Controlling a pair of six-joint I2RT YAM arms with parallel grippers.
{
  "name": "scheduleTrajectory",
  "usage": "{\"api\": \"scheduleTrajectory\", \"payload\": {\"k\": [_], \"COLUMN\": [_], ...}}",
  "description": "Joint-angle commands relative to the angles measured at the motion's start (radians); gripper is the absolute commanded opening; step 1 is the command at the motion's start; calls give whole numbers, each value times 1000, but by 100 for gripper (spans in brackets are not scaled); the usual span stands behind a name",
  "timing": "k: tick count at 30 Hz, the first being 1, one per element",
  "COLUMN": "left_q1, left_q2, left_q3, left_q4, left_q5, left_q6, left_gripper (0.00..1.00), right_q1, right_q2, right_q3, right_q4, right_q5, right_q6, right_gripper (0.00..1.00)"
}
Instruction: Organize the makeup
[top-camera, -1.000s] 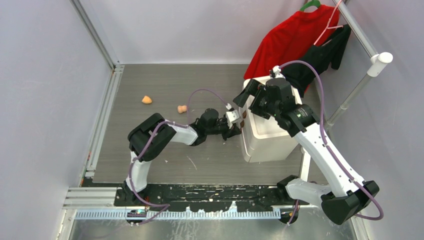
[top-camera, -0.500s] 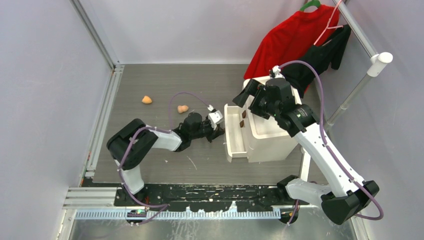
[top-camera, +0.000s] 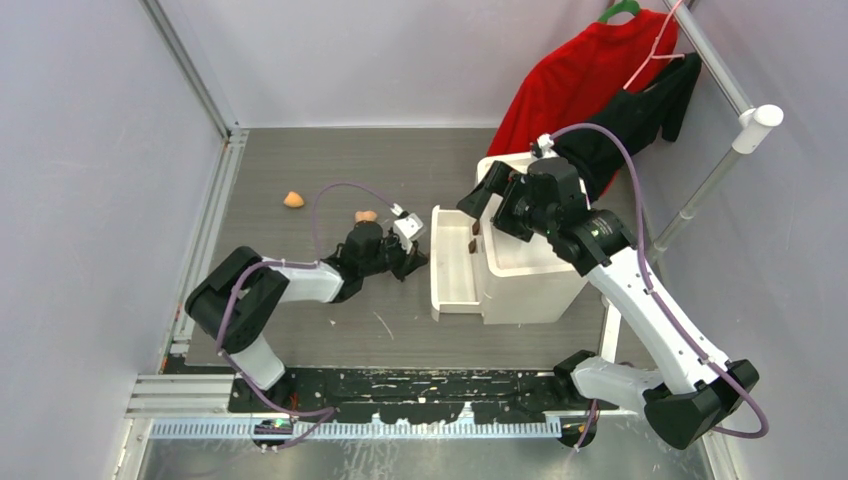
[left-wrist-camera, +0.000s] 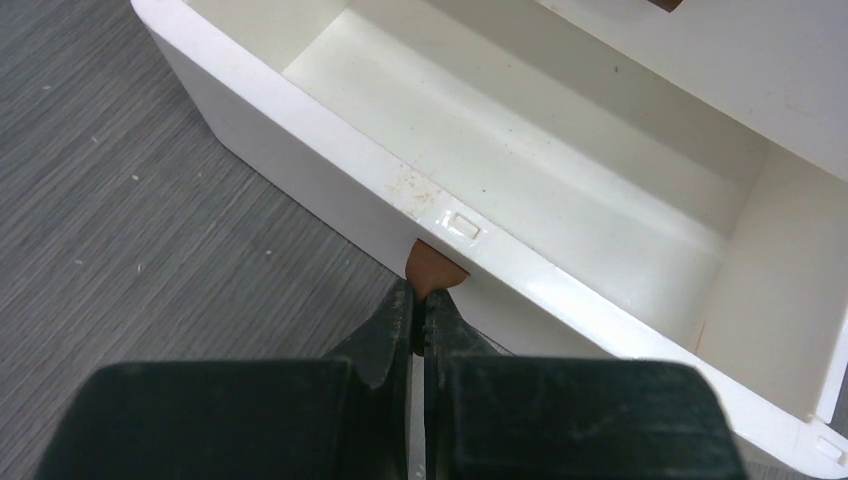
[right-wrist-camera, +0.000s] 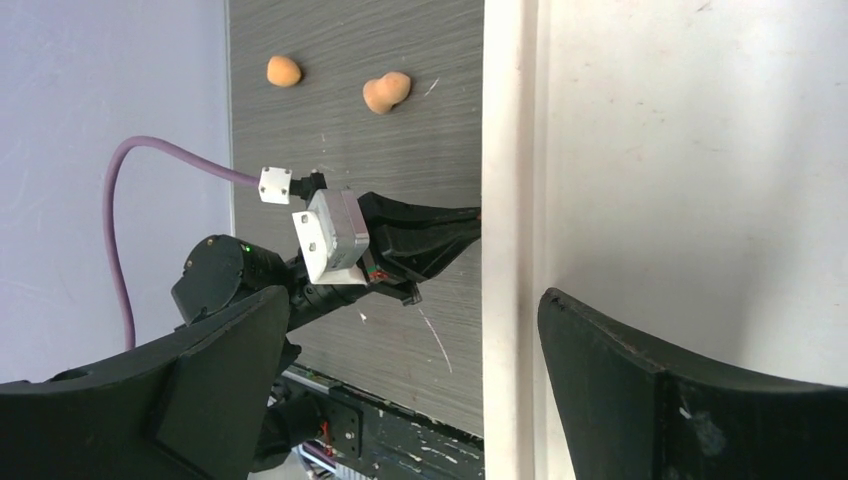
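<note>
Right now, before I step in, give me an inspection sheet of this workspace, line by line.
Surface: grey tabletop, fine specks.
Job's things: orange sponge and second sponge lie loose; white organizer, drawer pulled out, visible inside bare.
Clutter: red shirt, black garment hanging behind organizer.
Grippers: left gripper shut on drawer's brown tab; right gripper open above organizer.
Cables: purple cable on each arm.
Surroundings: pale walls, metal rail.

Two sponges: an orange sponge far left, a peach sponge just right of it. One white drawer box, one open drawer, three brown knobs. Two garments hang far right — one red shirt, one black garment.
</note>
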Motion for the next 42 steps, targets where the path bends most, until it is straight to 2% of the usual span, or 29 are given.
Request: {"api": "scheduleTrajectory", "payload": {"k": [1,7,10,13,18,23,24,26,27,29,32,36,39,42], "left_q1": [33,33,33,33,33,42,42,42,42,45,63,129,180,220], "left_q2": [-97,-159,-181,-195,-183,-191,-196,-203,-207,-224,-262,-270,-187,-68], "left_q3": [-21,4,-5,1,64,62,61,85,101,130,172,272,451,599], "left_q4": [11,-187,-231,-260,-397,-404,-395,-414,-436,-486,-547,-673,-909,-1052], "left_q5": [-38,-38,-31,-60,-135,-165,-167,-194,-212,-260,-311,-376,-535,-535], "left_q6": [31,21,15,24,94,91,84,64,59,47,18,-77,-206,-259], "left_gripper": [0,0,0,0,0,0,8,39,50,63,73,74,81,83], "right_q1": [3,2,3,3,2,2,2,2,2,2,3,3,3,3], "right_q2": [-9,-8,-4,0,-8,-19,-19,-17,-14,-13,-18,-20,-15,-9], "right_q3": [-16,-23,-26,-26,2,22,22,23,24,25,25,24,21,17], "right_q4": [-28,-20,-19,-23,-82,-114,-110,-105,-103,-102,-100,-99,-94,-89], "right_q5": [-15,-15,-15,-6,59,93,90,82,79,78,80,80,76,69], "right_q6": [6,6,6,4,-19,-36,-36,-34,-34,-33,-36,-34,-33,-31], "right_gripper": [100,100,100,100,100,100,100,100,100,100,100,100,100,100]}}
